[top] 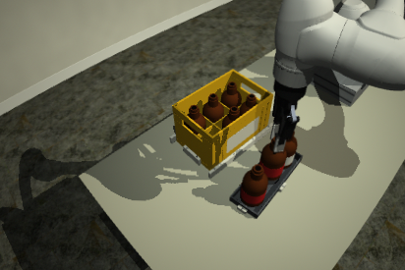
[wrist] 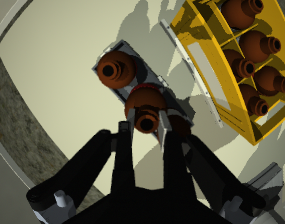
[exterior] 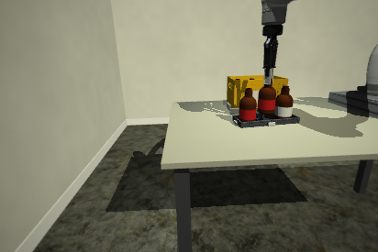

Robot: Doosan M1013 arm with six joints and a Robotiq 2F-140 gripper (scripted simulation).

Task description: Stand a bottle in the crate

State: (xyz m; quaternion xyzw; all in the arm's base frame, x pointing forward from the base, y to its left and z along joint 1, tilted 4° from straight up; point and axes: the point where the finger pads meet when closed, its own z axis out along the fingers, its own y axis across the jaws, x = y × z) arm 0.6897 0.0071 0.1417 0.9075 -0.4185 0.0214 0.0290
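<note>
My gripper points down and is shut on the neck of the middle red-label bottle. This bottle is upright, a little above the tray. Another red-label bottle stands at one tray end. A white-label bottle stands at the other, partly hidden in the top view. The yellow crate stands level with several brown bottles; its near-left cell in the top view shows no bottle.
The crate's walls rise close beside the tray, and pale strips lie along the crate's base. The white-label bottle stands close beside the held one. The robot's base plate is at the back right of the table.
</note>
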